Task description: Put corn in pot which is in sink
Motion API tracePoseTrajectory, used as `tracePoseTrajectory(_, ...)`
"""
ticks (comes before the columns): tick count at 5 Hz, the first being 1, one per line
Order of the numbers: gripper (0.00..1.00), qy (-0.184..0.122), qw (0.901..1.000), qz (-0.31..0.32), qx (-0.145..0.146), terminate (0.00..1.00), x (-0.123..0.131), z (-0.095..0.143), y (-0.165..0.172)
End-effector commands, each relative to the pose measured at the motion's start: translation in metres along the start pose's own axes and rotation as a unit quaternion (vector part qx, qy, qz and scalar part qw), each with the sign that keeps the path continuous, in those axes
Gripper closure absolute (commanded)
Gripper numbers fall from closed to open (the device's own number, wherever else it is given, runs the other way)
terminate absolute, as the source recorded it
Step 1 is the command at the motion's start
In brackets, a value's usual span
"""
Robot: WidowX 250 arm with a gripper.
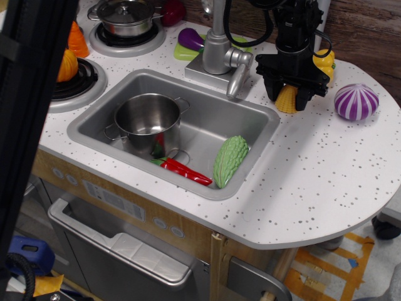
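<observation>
The yellow corn (287, 101) rests on the white speckled countertop, right of the faucet (219, 53) and beyond the sink's far right corner. My gripper (291, 98) comes straight down over it, with the black fingers pressed against both sides of the corn, so only its lower part shows. The shiny steel pot (147, 119) with two loop handles stands lidless and empty in the left part of the grey sink (207, 116).
A green bitter gourd (230, 160) and a red chili (185, 170) lie in the sink beside the pot. A yellow bell pepper (324, 61) sits just behind the gripper, a purple striped vegetable (356, 101) to its right. A lidded pot (125, 15) stands on the stove.
</observation>
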State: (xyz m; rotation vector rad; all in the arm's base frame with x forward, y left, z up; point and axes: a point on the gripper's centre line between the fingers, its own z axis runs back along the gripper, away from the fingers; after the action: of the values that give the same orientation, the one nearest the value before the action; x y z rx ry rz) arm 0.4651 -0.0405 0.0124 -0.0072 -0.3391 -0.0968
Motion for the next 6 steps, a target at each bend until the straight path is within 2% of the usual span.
tracePoseTrajectory(1, 1.0, -0.002, 0.9993, 0.002, 0.038, 0.0, 0.009, 0.043, 0.021)
tracePoseTrajectory(2, 0.0, 0.024, 0.9971, 0.014, 0.071, 0.0, 0.006, 0.056, 0.037)
tracePoseTrajectory(3, 0.0, 0.045, 0.9953, -0.001, 0.086, 0.0, -0.005, 0.069, 0.06)
tracePoseTrajectory(4, 1.0, 0.048, 0.9953, -0.008, 0.083, 0.0, -0.017, 0.079, 0.082)
tracePoseTrajectory(6, 1.0, 0.063, 0.9931, -0.013, 0.099, 0.0, -0.049, 0.089, 0.126)
